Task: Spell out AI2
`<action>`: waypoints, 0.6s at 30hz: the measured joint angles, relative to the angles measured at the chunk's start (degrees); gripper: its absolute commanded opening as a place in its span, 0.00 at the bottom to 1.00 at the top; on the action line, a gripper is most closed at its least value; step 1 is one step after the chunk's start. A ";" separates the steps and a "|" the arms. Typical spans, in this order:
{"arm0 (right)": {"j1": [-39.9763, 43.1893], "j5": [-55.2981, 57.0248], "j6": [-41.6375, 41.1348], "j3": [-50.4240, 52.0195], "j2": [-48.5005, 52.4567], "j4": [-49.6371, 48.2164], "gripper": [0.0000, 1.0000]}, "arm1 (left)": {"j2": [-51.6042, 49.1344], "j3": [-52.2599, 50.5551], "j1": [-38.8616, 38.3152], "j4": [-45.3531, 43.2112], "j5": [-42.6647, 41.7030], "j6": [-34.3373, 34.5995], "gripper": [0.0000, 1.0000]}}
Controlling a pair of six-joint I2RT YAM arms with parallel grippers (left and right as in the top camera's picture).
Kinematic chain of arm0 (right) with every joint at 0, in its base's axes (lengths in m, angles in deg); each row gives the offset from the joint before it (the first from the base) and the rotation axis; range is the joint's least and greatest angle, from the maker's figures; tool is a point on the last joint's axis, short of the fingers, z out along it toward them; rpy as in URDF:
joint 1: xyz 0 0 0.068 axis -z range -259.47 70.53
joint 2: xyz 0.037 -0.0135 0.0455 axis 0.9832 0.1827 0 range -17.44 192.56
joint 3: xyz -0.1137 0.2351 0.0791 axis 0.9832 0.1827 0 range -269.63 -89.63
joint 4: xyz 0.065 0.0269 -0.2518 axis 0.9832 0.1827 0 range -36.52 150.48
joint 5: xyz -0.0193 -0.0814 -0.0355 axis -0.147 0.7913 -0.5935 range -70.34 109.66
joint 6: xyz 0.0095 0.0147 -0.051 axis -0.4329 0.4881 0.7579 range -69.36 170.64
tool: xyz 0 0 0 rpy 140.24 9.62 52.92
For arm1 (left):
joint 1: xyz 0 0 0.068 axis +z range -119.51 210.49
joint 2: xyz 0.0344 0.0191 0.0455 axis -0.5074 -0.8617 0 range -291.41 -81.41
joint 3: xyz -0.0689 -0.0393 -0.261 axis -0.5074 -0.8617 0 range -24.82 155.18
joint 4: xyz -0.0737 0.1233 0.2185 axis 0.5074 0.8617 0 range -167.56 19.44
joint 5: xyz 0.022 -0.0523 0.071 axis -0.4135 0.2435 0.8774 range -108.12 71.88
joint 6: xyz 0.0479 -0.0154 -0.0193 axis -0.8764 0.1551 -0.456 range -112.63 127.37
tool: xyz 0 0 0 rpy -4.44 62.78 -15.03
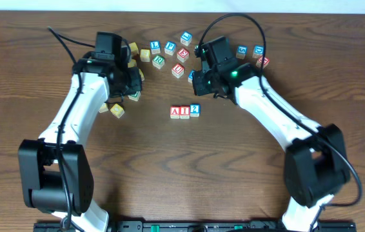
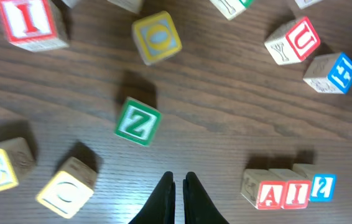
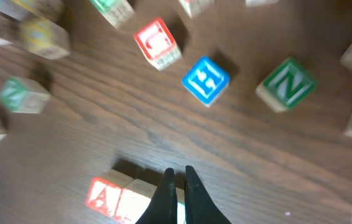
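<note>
At the centre of the counter (image 1: 169, 167), the A cube (image 1: 175, 112), I cube (image 1: 184, 112) and 2 cube (image 1: 195, 110) sit side by side in one row, reading AI2. Beyond the row, the left fingers (image 2: 165, 196) are closed and empty near the green Z cube (image 2: 137, 122). The right fingers (image 3: 163, 193) are likewise closed, holding nothing. Other lettered cubes (image 1: 182, 55) lie scattered farther back.

Left arm (image 1: 82, 100), left half of overhead frame: white link shells, black joint housings, bulky black base motor (image 1: 53, 177) lower left. Thin black cable (image 1: 66, 38) at upper left.
Right arm (image 1: 273, 113), right half: same white-and-black build, green indicator light (image 1: 233, 73) near wrist.
Left gripper (image 2: 179, 177), bottom centre of left wrist frame: two slim, tapered black jaws. Right gripper (image 3: 179, 170) alike.
</note>
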 measured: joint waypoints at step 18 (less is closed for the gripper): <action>-3.54 3.67 -0.72 0.15 8.55 -1.99 0.01 | -0.02 -0.26 -3.23 -1.42 4.24 2.34 0.08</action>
